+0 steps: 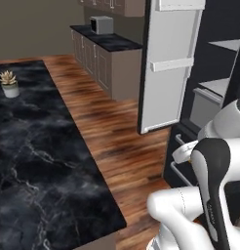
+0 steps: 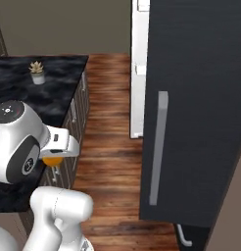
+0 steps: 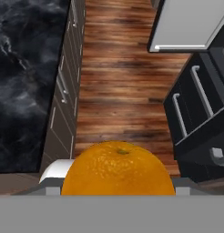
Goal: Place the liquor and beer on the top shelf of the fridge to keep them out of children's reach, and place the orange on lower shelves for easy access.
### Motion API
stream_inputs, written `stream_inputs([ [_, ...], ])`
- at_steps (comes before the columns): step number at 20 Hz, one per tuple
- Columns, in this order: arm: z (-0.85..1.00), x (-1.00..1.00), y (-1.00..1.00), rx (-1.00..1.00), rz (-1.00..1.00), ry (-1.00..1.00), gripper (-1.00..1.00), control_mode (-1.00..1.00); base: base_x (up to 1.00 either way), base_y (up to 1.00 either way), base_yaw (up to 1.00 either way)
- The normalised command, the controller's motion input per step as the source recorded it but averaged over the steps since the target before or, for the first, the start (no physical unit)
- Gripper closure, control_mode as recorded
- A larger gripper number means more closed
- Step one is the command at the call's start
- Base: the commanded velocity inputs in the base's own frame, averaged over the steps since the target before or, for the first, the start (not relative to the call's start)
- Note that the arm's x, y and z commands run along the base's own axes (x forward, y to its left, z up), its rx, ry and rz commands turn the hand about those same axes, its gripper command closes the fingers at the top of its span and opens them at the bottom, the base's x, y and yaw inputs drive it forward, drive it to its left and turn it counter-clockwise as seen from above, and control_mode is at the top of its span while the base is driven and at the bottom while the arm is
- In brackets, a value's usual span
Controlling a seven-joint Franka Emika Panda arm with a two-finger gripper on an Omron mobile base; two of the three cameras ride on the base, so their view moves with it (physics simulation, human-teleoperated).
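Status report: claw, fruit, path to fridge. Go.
Claw closed on small round orange. Tall charcoal-black fridge ahead, white-lined door open. Wood floor between.

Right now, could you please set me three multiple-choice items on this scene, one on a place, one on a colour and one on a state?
1. Where is the orange?
A. Between the gripper's fingers
B. On the wooden floor
C. On a fridge shelf

2. What colour is the outside of the fridge?
A. White
B. Charcoal black
C. Brown

3. What state is the fridge door in?
A. Shut
B. Swung open
C. Taken off

Answers:
1. A, since the hand view shows the orange filling the space at the gripper, above the floor.
2. B, since the right base view shows a dark panel with a grey bar handle.
3. B, since the left base view shows the door's white inner side turned out, with pale shelves exposed beside it.
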Motion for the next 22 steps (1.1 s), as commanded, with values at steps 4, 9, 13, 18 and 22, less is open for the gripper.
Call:
stream_inputs([
  [4,0.00,0.00,0.00,0.00,0.00,0.00,1.00,1.00,0.65,-0.25,0.06],
  [9,0.00,0.00,0.00,0.00,0.00,0.00,1.00,1.00,0.46,-0.43,0.08],
  [13,0.00,0.00,0.00,0.00,0.00,0.00,1.00,1.00,0.43,-0.19,0.08],
  [18,0.00,0.00,0.00,0.00,0.00,0.00,1.00,1.00,0.54,0.04,0.01],
  [22,0.00,0.00,0.00,0.00,0.00,0.00,1.00,1.00,0.73,0.03,0.00],
])
